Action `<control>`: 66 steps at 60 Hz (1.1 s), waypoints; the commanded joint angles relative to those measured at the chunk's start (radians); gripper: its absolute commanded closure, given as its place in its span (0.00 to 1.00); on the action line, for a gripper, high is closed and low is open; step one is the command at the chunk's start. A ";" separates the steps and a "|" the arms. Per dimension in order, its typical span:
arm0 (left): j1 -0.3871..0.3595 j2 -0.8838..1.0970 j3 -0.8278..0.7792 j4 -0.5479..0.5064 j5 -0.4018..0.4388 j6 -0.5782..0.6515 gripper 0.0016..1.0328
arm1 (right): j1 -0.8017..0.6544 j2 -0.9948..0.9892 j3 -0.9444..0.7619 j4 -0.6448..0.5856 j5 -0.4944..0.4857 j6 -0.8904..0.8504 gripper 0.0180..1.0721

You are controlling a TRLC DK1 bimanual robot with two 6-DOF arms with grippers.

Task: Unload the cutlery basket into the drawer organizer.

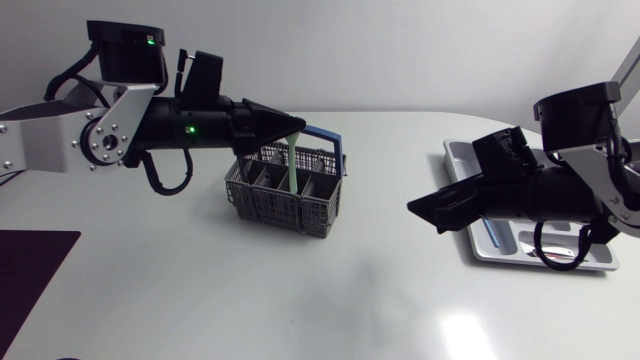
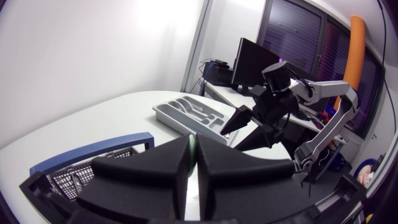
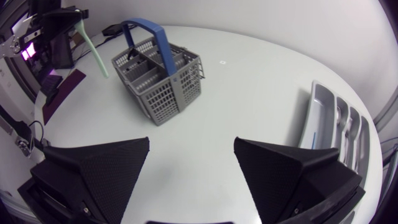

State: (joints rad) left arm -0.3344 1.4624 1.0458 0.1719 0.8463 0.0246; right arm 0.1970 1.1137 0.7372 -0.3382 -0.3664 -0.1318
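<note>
1. The head view shows the left pincer (image 1: 297, 130) above the grey cutlery basket (image 1: 262, 200). A pale green utensil (image 1: 290, 168) hangs down from its tip, across the basket.
2. The left wrist view shows what the head view does not: the two fingers of the left pincer (image 2: 191, 142) are pressed on a thin green strip (image 2: 192, 149), so it is pinching the utensil. I cannot tell from here where the lower end is.
3. In the right wrist view the green utensil (image 3: 94, 53) hangs tilted, and its lower end seems free of the basket (image 3: 168, 93), just beside the far wall.
4. The same view shows the right pincer (image 3: 191, 163) with fingers spread wide and nothing between them. In the head view it (image 1: 432, 212) is between the basket and the drawer organizer (image 1: 458, 158).
5. The organizer lies under the right arm, and a blue thing (image 1: 493, 233) lies in one compartment.
6. The basket has an upright blue handle (image 1: 328, 136).
7. The table (image 1: 330, 290) is white, glossy and rounded at the far side. A dark mat (image 1: 30, 268) lies on its near left corner.
</note>
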 commanded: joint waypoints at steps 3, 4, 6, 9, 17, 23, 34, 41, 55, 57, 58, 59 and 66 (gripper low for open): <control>0.017 -0.004 0.049 -0.011 0.057 -0.107 0.97 | 0.053 0.024 0.062 -0.018 -0.051 -0.012 0.05; 0.017 -0.004 0.053 -0.014 0.062 -0.115 0.97 | 0.064 0.029 0.070 -0.018 -0.054 -0.012 0.05; 0.017 0.001 0.060 -0.022 0.082 -0.135 0.97 | 0.085 0.035 0.082 -0.015 -0.062 -0.012 0.05; 0.015 0.006 0.071 -0.029 0.116 -0.169 0.97 | 0.122 0.052 0.108 -0.009 -0.071 -0.011 0.05; 0.001 0.015 0.094 -0.034 0.158 -0.235 0.97 | 0.197 0.112 0.174 0.013 -0.097 -0.012 0.05; -0.014 0.029 0.112 -0.034 0.185 -0.275 0.97 | 0.239 0.143 0.203 0.045 -0.098 -0.012 0.06; -0.040 0.069 0.143 -0.037 0.223 -0.328 0.97 | 0.289 0.175 0.243 0.103 -0.126 0.000 0.10; -0.058 0.093 0.155 -0.037 0.223 -0.348 0.97 | 0.306 0.206 0.271 0.140 -0.134 0.026 0.14; -0.078 0.113 0.161 -0.037 0.223 -0.370 0.97 | 0.318 0.233 0.298 0.177 -0.143 0.037 0.34; -0.080 0.113 0.158 -0.037 0.223 -0.371 0.97 | 0.318 0.239 0.300 0.186 -0.151 0.040 0.42; -0.080 0.113 0.158 -0.037 0.223 -0.371 0.97 | 0.318 0.242 0.301 0.189 -0.152 0.040 0.45; -0.080 0.113 0.158 -0.037 0.223 -0.373 0.97 | 0.318 0.242 0.301 0.192 -0.154 0.041 0.48; -0.081 0.111 0.157 -0.035 0.223 -0.377 0.97 | 0.320 0.245 0.300 0.197 -0.170 0.041 0.64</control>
State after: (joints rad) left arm -0.4091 1.5532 1.1721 0.1314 1.0477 -0.3191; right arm 0.5064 1.3376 1.0157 -0.1528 -0.5255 -0.1078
